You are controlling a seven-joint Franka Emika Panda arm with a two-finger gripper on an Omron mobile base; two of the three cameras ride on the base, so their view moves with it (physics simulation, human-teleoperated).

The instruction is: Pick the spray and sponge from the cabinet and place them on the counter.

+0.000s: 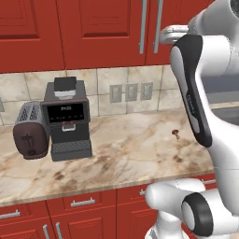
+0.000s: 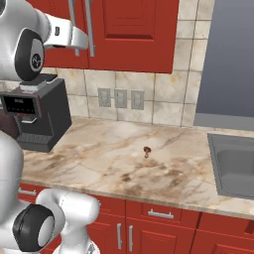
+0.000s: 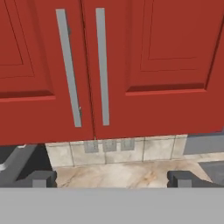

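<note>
Cabinet (image 3: 131,65): red wall unit above the desk, both panelled doors shut; two vertical silver bar handles (image 3: 101,65) side by side at the door seam.
Spray and sponge: hidden; the shut doors cover the inside.
Hand (image 3: 111,178): raised in front of the cabinet, facing the door seam, apart from the handles; fingertips (image 3: 183,178) spread wide, holding nothing.
Desk (image 1: 135,154): marbled beige-brown top below the cabinet.
Coffee machine (image 1: 67,119): upright on the desk's left part, toaster (image 1: 30,130) just beside it.
Small brown item (image 2: 147,151): alone mid-desk.
Sink (image 2: 235,166): at the desk's right end.
</note>
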